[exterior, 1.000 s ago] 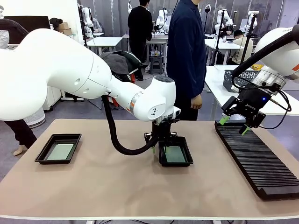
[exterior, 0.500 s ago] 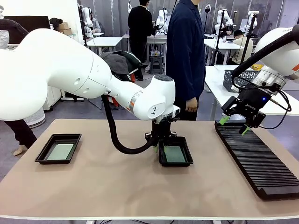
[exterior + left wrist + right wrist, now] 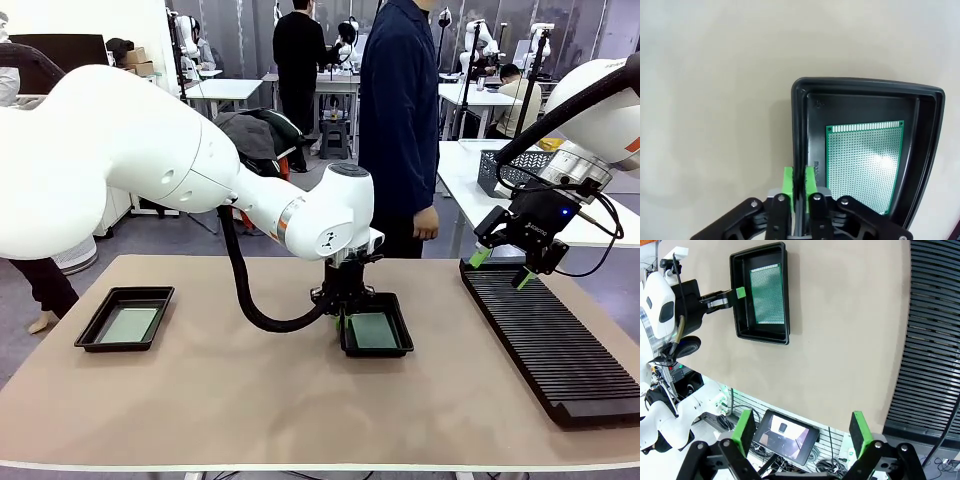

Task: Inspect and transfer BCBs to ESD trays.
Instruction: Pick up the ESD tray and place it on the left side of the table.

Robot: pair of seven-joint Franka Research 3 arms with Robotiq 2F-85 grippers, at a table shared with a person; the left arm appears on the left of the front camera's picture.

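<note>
A thin green board (image 3: 864,165), perforated all over with fine holes and edged with a row of pale pads, lay flat in the middle tray (image 3: 867,87), a shallow glossy black plastic tray with a raised rim and rounded corners. In the front view that tray (image 3: 376,349) sat near the table's centre, its board (image 3: 373,331) looking pale grey-green. The left gripper (image 3: 799,181) was clamped on the tray's left rim, one green pad (image 3: 788,180) outside the wall and the other inside (the rim ran straight between them). A second, like tray (image 3: 126,319) lay well apart at the table's left, holding another board (image 3: 128,323).

The table (image 3: 250,400) was a matte beige surface. At its right lay a long black ribbed rack (image 3: 550,340) of close parallel slots. The right gripper (image 3: 497,268) hung above the rack's far end, jaws spread wide and empty; its wrist view showed the two green pads (image 3: 744,430) well apart.

Compared with a second before, the left gripper's jaws had drawn together onto the rim; the trays and right arm had not shifted. The person (image 3: 400,120) in dark blue at the far side had swayed slightly.
</note>
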